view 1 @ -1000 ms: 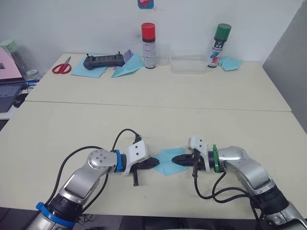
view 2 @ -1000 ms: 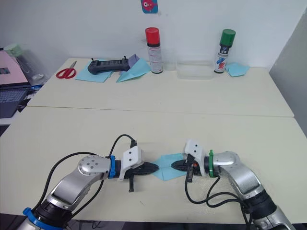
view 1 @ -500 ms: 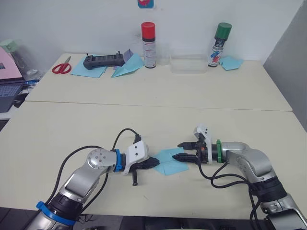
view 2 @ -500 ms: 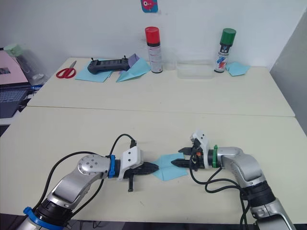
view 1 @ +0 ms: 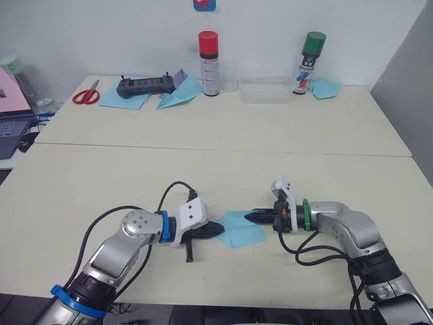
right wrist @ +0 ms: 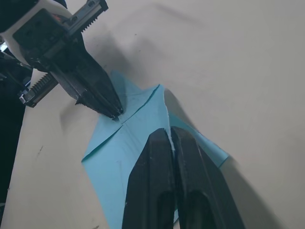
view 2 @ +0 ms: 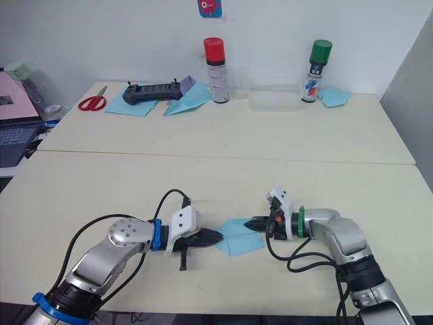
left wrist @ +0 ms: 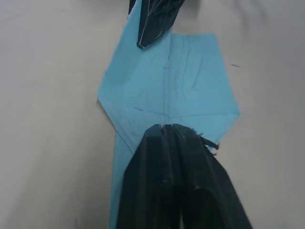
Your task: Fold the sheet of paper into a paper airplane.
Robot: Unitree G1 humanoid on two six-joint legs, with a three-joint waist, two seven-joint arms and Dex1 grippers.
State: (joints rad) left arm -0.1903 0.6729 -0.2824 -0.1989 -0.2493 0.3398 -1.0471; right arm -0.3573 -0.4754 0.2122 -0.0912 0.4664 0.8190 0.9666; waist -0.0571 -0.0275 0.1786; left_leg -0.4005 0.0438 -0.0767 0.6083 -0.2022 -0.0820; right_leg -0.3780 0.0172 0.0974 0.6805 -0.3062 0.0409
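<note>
Partly, both grippers' closed jaws hide the sheet of paper [view 1: 241, 229].

Two beige tables [view 1: 223, 135] (pushed together) against a white wall [view 1: 101, 34].

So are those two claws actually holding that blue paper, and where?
The right gripper is shut on the sheet of paper at its raised fold. The left gripper, shut, presses its opposite edge.

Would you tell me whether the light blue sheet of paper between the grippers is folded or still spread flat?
Partly folded: the light blue sheet of paper shows angled edges, layered flaps and creases, pressed by both closed grippers.
</note>
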